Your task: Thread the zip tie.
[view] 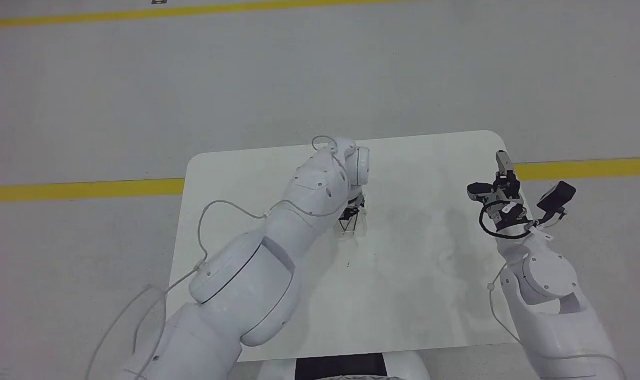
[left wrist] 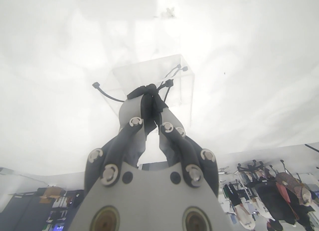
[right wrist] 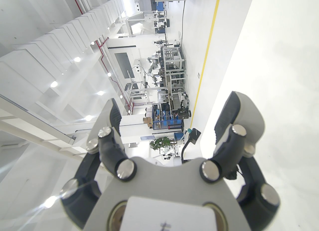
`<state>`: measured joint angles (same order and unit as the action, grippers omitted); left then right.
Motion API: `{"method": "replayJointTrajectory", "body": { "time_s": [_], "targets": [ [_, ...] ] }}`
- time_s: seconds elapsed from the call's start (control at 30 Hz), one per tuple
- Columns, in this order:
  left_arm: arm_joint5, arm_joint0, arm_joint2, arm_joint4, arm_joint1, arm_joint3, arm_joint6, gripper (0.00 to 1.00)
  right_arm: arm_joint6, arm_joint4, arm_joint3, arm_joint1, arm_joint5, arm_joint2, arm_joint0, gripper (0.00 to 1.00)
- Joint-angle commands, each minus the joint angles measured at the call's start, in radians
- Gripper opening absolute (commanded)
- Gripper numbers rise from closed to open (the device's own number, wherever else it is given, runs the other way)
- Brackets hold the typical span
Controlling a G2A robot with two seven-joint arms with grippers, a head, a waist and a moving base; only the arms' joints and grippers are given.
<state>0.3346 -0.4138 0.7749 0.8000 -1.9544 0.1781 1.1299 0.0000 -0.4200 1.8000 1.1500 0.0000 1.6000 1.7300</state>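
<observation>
A small clear box [left wrist: 185,85] stands near the middle of the white table [view: 430,270] and holds several black zip ties [left wrist: 174,71]. My left gripper [left wrist: 150,92] is down at the box's rim, its fingers shut together. A black zip tie [left wrist: 104,92] curves out sideways from between the tips, its head hanging outside the box wall. From above, the left gripper [view: 351,216] sits right over the box. My right gripper [right wrist: 174,110] is held up off the table's right edge, open and with nothing in it; from above the right gripper [view: 503,183] points away from the box.
The table's right half between the box and the right arm is bare. A yellow floor line [view: 100,190] runs behind the table. The table's rounded far right corner [view: 500,140] lies close to the right gripper.
</observation>
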Motion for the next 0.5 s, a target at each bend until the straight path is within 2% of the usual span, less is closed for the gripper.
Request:
{"method": "replayJointTrajectory", "body": {
  "time_s": [0.0,0.13,0.27,0.33,0.4,0.47],
  "targets": [
    [-0.006,-0.003,-0.002,-0.003,0.006,0.017,0.008,0.00,0.000,0.000,0.000,0.000,0.000,0.000,0.000,1.00],
    [-0.028,-0.006,0.004,-0.019,0.025,0.048,0.021,0.00,0.000,0.000,0.000,0.000,0.000,0.000,0.000,1.00],
    [-0.031,-0.012,0.010,-0.024,0.050,0.080,0.033,0.00,0.000,0.000,0.000,0.000,0.000,0.000,0.000,1.00],
    [-0.037,-0.020,0.016,-0.026,0.066,0.109,0.042,0.00,0.000,0.000,0.000,0.000,0.000,0.000,0.000,1.00],
    [-0.063,-0.031,0.026,-0.035,0.084,0.140,0.056,0.00,0.000,0.000,0.000,0.000,0.000,0.000,0.000,1.00],
    [-0.073,-0.041,0.037,-0.027,0.109,0.169,0.066,0.00,0.000,0.000,0.000,0.000,0.000,0.000,0.000,1.00]
  ]
}}
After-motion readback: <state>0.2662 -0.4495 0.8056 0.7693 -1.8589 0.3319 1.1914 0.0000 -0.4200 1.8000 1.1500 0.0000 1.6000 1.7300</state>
